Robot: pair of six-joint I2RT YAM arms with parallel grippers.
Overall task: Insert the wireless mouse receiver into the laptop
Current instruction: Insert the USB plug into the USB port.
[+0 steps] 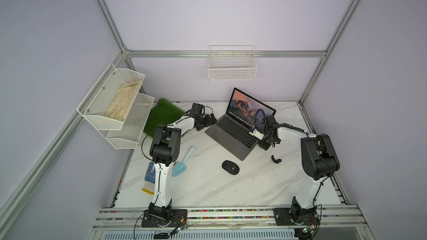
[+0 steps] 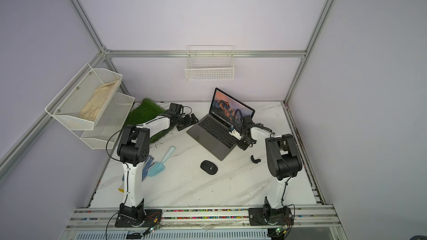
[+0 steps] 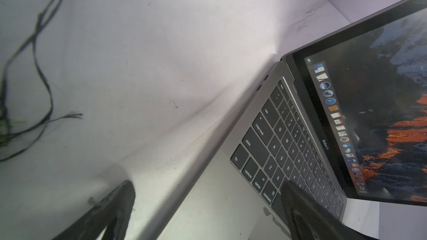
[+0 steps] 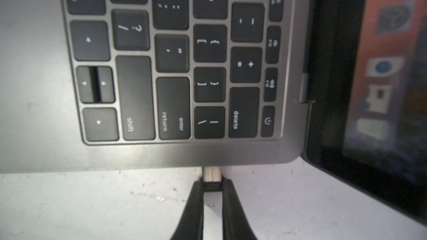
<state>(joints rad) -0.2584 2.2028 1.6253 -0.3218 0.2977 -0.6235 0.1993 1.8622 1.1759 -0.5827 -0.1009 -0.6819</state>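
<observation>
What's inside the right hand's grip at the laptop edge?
The right hand pinches the wireless mouse receiver by its black cap, and its metal plug meets the laptop's side edge. How far the plug has gone in is hidden beneath that edge.

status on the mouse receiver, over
Right tool shut on mouse receiver, metal plug at laptop side edge, partly exposed. Left tool open over laptop's opposite edge. Nothing blocking.

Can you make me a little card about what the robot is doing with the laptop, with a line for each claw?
right claw: shut on the wireless mouse receiver
wireless mouse receiver: metal end meets the side edge of the laptop, some metal showing
left claw: open, holding nothing, by the laptop's opposite side
mouse: lying in front of the laptop, untouched
</observation>
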